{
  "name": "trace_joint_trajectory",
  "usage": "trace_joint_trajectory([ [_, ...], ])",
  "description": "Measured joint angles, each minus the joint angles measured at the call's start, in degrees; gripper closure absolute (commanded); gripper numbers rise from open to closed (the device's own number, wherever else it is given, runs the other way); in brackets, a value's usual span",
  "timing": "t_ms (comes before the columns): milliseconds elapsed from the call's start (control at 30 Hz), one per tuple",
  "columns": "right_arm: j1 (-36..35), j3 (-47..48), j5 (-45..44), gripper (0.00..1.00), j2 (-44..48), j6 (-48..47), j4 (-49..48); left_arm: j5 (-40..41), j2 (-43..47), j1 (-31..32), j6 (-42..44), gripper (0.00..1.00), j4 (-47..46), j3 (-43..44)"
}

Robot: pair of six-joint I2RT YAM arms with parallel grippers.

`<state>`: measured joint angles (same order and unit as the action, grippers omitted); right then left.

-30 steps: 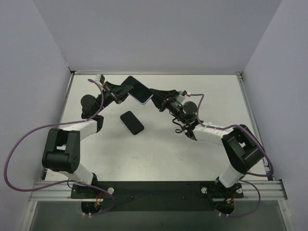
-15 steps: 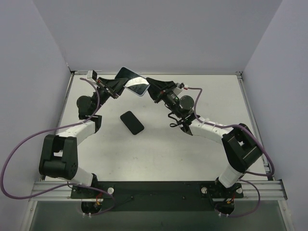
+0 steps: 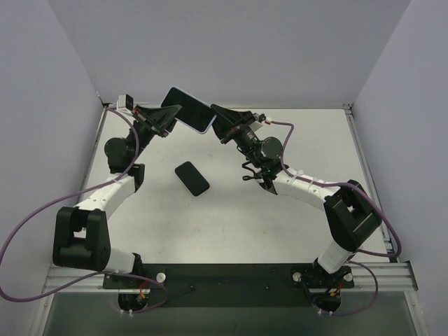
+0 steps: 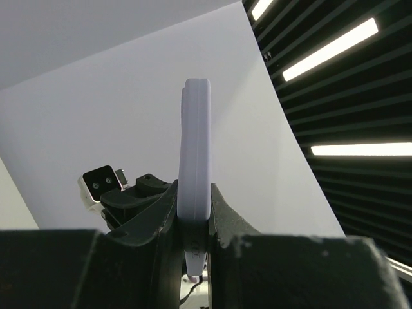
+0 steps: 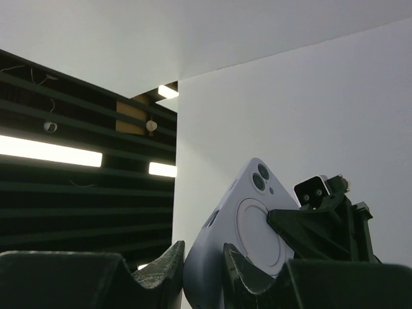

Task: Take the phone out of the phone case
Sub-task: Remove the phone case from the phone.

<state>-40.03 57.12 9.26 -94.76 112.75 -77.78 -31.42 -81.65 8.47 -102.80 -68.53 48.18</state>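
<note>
The phone [image 3: 187, 108], dark screen up, sits inside a lavender phone case [image 3: 208, 127] and hangs tilted in the air over the table's back left. My left gripper [image 3: 168, 116] is shut on its left end. In the left wrist view the case's edge [image 4: 195, 141] stands upright, pinched by the left gripper [image 4: 194, 196]. My right gripper [image 3: 215, 119] meets the case's right corner. The right wrist view shows the case's back [image 5: 257, 219], with camera holes and a ring, and its lower edge wedged in the right gripper [image 5: 203, 254].
A second black phone-shaped slab [image 3: 192, 178] lies flat on the white table [image 3: 294, 231] in front of the held phone. Purple cables loop from both arms. White walls close in the left, back and right sides.
Both grippers have carried the cased phone up and toward the back left. The left arm has swung further left; the right arm has stretched after it.
</note>
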Motion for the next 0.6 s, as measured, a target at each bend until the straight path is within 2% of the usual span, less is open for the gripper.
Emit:
trace_joint_trajectory([
  [600, -1.7, 7.1, -1.2, 1.00, -3.8, 1.5, -2.8, 5.6, 3.8, 0.0, 0.8, 1.00, 0.7, 0.6],
])
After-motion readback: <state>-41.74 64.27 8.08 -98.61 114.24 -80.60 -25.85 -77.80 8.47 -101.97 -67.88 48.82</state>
